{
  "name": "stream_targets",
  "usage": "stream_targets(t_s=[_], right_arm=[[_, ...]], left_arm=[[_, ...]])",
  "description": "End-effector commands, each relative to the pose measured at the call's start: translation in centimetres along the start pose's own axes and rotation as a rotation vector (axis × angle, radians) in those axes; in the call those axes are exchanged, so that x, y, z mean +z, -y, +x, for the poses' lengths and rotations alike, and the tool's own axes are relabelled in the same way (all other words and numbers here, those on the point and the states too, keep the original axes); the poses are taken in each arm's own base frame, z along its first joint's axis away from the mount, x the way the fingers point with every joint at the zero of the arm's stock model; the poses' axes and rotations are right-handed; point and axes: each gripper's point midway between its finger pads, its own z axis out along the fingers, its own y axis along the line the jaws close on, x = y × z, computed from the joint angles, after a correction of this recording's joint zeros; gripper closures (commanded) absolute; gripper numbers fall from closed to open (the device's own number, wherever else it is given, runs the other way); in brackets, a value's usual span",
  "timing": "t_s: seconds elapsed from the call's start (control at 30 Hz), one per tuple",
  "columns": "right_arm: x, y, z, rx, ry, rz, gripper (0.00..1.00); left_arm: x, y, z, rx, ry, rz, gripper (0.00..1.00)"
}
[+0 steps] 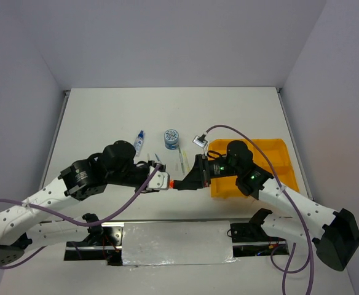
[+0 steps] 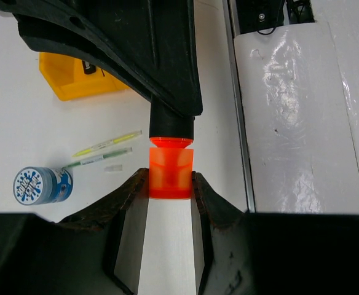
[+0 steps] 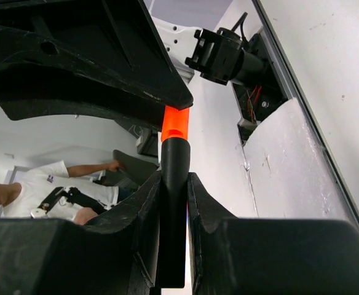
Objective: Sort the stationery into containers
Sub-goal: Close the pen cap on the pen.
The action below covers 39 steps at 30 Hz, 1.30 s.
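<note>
Two grips on one highlighter (image 2: 171, 175), looks mid-handover: left gripper (image 2: 169, 182) clenches cap (image 2: 171, 161), right gripper (image 3: 174, 179) clenches body (image 3: 174, 157); next, left should release, right heads for tray (image 1: 278, 153).

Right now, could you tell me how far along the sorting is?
Done: a small dark item visible in the exposed part of the tray. In hand: left gripper pinches the highlighter by its orange cap, right gripper its body. Left: bottle, pot, pens on the table.

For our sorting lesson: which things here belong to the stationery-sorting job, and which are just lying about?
Job: highlighter, pot, bottle, pens, tray.
Lying about: silver sheet, person.
</note>
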Motion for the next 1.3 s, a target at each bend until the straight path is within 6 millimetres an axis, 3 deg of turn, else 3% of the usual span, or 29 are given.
stream_targets(t_s=[0.0, 0.3, 0.67, 0.93, 1.07, 1.2, 1.23, 1.27], right_arm=[[0.2, -2.3, -1.8, -0.085, 0.040, -0.038, 1.00], [1.0, -1.8, -2.9, -0.076, 0.052, -0.024, 1.00], [2.5, -3.0, -3.8, -0.090, 0.097, -0.079, 1.00], [3.2, -2.8, -4.8, -0.140, 0.171, -0.123, 1.00], [4.4, -1.9, -4.9, -0.149, 0.164, -0.128, 1.00], [5.4, -2.0, -3.6, -0.127, 0.121, -0.211, 1.00], [5.2, -3.1, -3.7, -0.127, 0.129, -0.267, 1.00], [5.4, -2.5, -3.1, -0.103, 0.114, -0.278, 1.00]], left_arm=[[-0.3, 0.0, -2.2, 0.035, 0.071, 0.016, 0.74], [0.1, 0.7, -2.5, 0.020, 0.077, 0.064, 0.73], [0.8, -0.3, -2.7, -0.003, 0.061, 0.040, 0.71], [0.4, -0.2, -4.3, -0.003, 0.116, 0.046, 0.68], [0.6, 0.0, -4.3, -0.008, 0.107, 0.061, 0.68], [0.0, -0.3, -5.4, 0.021, 0.132, 0.044, 0.67], [-0.1, -0.4, -5.6, 0.027, 0.134, 0.040, 0.67], [-0.2, -0.4, -5.8, 0.037, 0.135, 0.041, 0.67]])
